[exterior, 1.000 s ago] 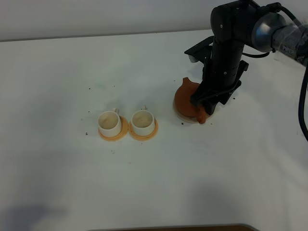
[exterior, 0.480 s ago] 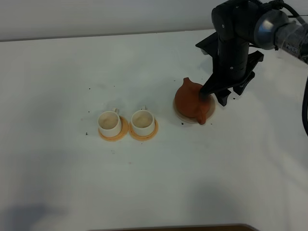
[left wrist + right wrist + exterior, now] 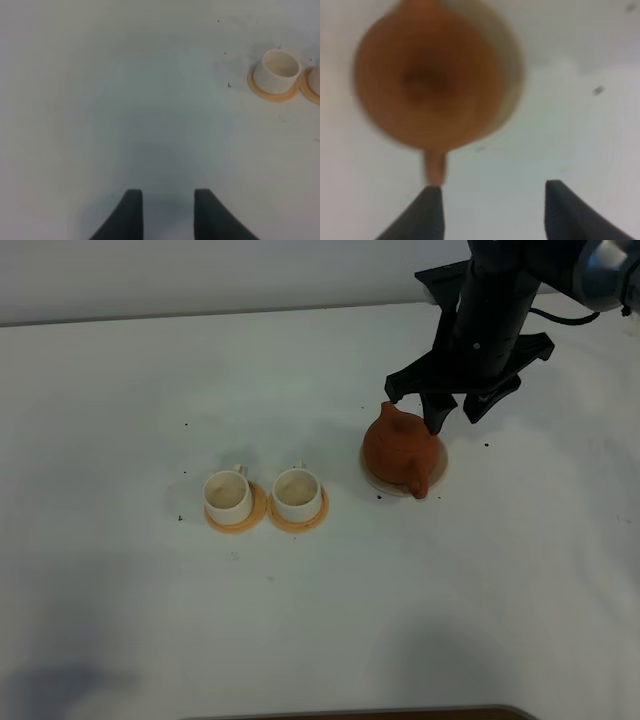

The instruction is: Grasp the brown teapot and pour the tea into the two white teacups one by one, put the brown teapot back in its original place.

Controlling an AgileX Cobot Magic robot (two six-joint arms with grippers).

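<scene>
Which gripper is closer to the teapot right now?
Right. The right gripper hangs open just beside the teapot, by its handle. The left gripper is over the table near a cup, no teapot in its view.

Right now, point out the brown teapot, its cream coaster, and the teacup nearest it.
brown teapot (image 3: pixel 395 445): exterior high view, round body.
cream coaster (image 3: pixel 439 467): exterior high view, rim showing beside the teapot.
teacup nearest the teapot (image 3: pixel 297 505): exterior high view, front wall.

looks like a robot lab: bare white tabletop (image 3: pixel 120 620), plain wall (image 3: pixel 200 275), black robot arm (image 3: pixel 490 330).
</scene>
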